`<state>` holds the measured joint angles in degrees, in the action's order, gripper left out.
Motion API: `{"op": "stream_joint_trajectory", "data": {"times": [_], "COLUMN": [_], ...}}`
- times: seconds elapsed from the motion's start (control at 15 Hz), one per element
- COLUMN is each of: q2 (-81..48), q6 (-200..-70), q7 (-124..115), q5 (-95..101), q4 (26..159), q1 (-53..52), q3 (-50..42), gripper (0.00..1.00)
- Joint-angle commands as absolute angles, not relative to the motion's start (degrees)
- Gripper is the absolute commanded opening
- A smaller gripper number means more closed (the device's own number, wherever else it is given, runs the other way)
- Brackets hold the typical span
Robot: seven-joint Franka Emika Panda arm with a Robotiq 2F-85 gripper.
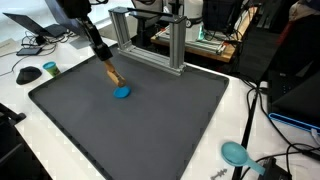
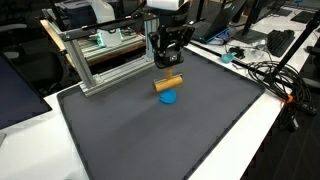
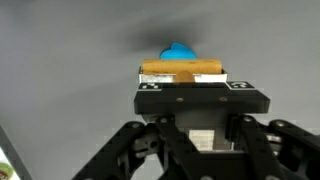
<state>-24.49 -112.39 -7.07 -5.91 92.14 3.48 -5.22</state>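
My gripper (image 1: 105,64) hangs over the back part of a dark grey mat (image 1: 150,135). It is shut on a short wooden piece (image 1: 113,76) that slants down toward a small blue round thing (image 1: 122,92) on the mat. In an exterior view the gripper (image 2: 168,68) sits just above the wooden piece (image 2: 168,83), which lies level over the blue thing (image 2: 168,98). In the wrist view the wooden piece (image 3: 183,68) lies crosswise in front of the gripper (image 3: 186,82), with the blue thing (image 3: 178,51) beyond it. Whether wood and blue thing are joined, I cannot tell.
An aluminium frame (image 1: 150,40) stands at the mat's back edge, close to the gripper, also in an exterior view (image 2: 100,55). A teal round object (image 1: 235,152) and cables lie off the mat on the white table. A dark mouse (image 1: 28,74) sits at one side.
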Motion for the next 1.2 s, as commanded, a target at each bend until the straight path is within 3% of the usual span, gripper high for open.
{"op": "stream_joint_trajectory", "data": {"times": [0.0, 0.07, 0.27, 0.33, 1.13], "q2": [-21.9, -24.3, -23.9, -23.9, -23.1], "q6": [-111.8, -112.2, -112.2, -112.2, -124.4], "q7": [0.0, -3.2, -1.8, -1.7, 19.9], "q5": [-8.2, -6.2, -6.6, -6.7, -2.8], "q4": [94.2, 92.5, 92.7, 92.7, 99.1], "q1": [5.4, 4.2, 4.6, 4.6, 5.0], "q3": [-3.3, -4.2, -3.9, -3.9, -0.6], "gripper": [0.22, 0.47, 0.47, 0.22, 0.22]}}
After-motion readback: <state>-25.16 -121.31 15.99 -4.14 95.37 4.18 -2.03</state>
